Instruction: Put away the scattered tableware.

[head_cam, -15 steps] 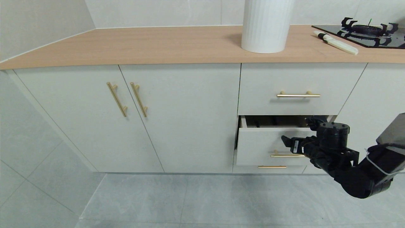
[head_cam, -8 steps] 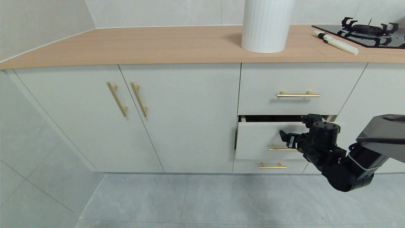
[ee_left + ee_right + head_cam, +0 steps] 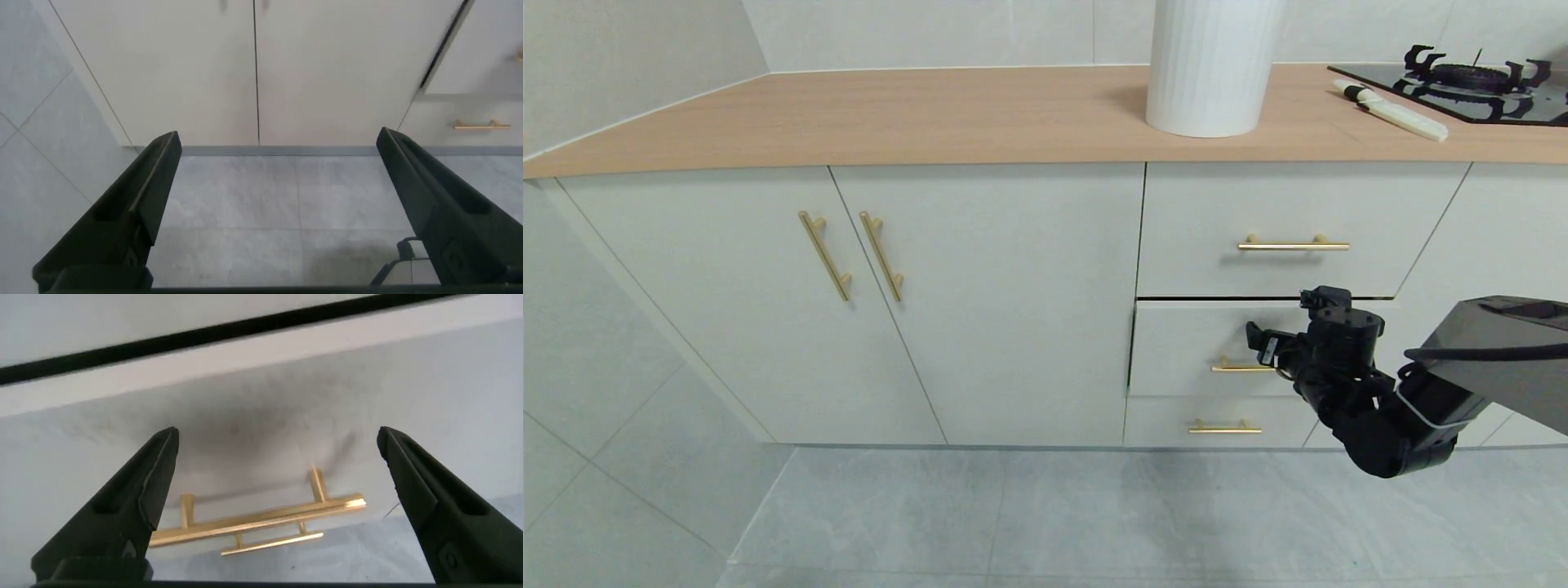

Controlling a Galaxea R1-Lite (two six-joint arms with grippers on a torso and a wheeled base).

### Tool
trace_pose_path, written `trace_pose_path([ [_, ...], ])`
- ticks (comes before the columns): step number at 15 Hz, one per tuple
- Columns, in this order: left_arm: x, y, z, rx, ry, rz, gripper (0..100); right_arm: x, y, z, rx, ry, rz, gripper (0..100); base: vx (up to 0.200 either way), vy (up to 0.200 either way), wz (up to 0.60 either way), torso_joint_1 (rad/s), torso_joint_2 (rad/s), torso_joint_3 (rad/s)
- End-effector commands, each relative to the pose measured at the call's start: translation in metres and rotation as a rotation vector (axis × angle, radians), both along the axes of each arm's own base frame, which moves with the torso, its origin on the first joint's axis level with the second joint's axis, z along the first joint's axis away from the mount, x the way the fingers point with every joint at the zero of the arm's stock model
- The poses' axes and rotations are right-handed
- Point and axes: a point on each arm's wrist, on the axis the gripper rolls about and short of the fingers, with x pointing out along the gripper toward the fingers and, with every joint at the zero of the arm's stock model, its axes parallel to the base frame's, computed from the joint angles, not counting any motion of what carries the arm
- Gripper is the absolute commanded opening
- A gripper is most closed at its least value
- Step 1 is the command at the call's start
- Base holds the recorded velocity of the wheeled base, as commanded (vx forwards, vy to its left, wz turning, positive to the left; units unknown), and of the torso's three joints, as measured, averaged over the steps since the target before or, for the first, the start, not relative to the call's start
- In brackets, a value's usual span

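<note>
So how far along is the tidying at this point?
Done, apparently: the middle drawer sits almost flush, a thin gap at its top. In hand: the open right gripper faces its handle. Remaining: a knife lies on the counter by the hob.

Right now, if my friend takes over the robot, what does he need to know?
Left gripper: open, empty, hanging over the floor in front of the cabinet doors.
Right gripper: open, empty, right at the front of the middle drawer, close by its gold handle.
Things: a cream knife lies on the countertop beside the stove.
Done: the middle drawer looks pushed in, with only a thin dark line along its top.
Left: the knife may need putting away. The drawer's inside is hidden.
</note>
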Motion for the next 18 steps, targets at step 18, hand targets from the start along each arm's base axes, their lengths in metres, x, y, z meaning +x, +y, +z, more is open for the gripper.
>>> trace_pose_path([
  [18, 0.000, 0.000, 0.000, 0.000, 0.001, 0.001, 100, -0.066, -0.021, 0.088, 0.075, -0.148, -0.059, 100, 0.000, 0.000, 0.00, 0.000, 0.00, 0.000],
])
